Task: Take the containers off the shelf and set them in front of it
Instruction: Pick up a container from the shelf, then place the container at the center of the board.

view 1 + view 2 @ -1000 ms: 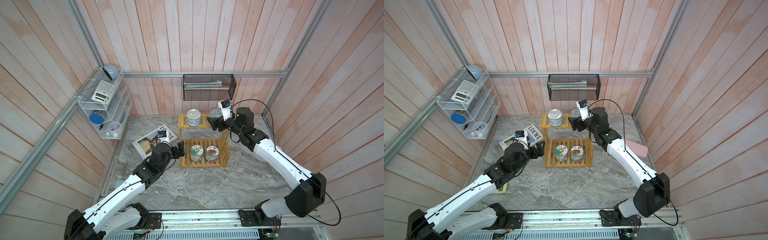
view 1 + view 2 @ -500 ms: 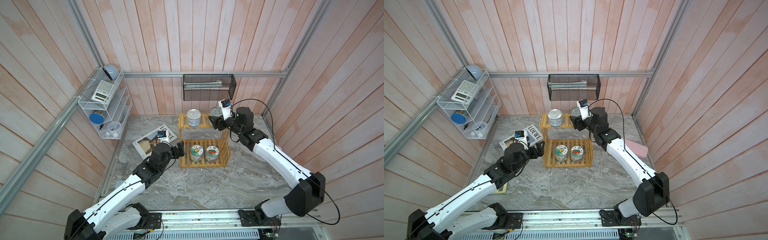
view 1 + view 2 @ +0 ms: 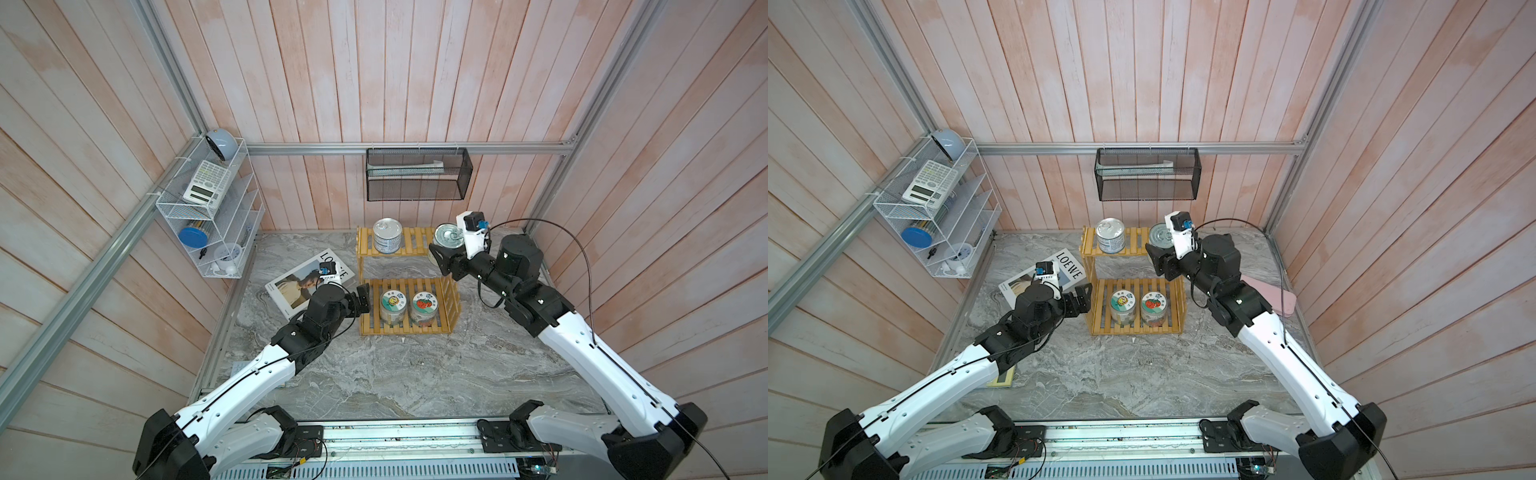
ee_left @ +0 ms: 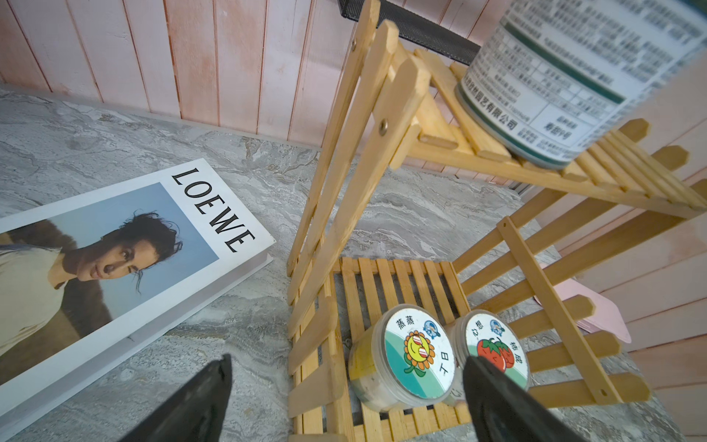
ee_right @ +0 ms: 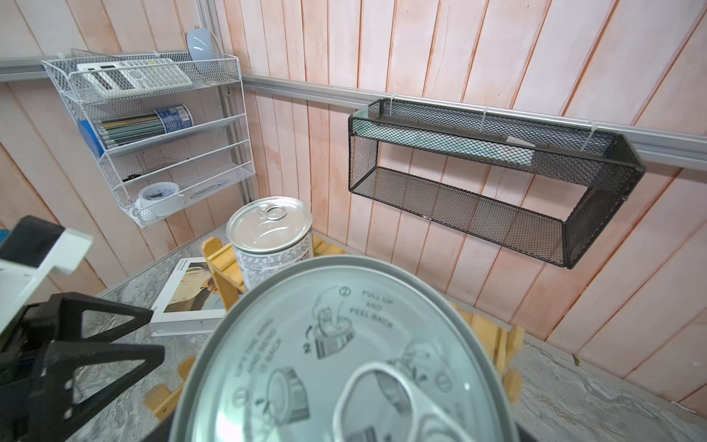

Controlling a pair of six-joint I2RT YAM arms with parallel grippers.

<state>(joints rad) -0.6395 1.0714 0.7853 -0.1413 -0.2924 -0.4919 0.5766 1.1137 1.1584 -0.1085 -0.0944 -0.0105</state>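
1. Right now your right jaws are closed on the right-hand tin (image 3: 448,237), at the right end of the top tier of the shelf (image 3: 405,331) and partly past its edge
2. The white-blue tin (image 3: 387,236) stands upright on that tier's left half
3. The sunflower-lid jar (image 3: 393,300) and the tomato-lid jar (image 3: 424,303) stand side by side on the bottom tier
4. Your left jaws are wide apart and empty, just beside the shelf's left side
5. A magazine (image 3: 309,278) lies on the tabletop (image 3: 395,374) left of the shelf

Two jars (image 3: 393,305) on shelf (image 3: 447,297) lower tier; tin (image 3: 387,236) on upper tier; magazine (image 3: 297,282) left of shelf.
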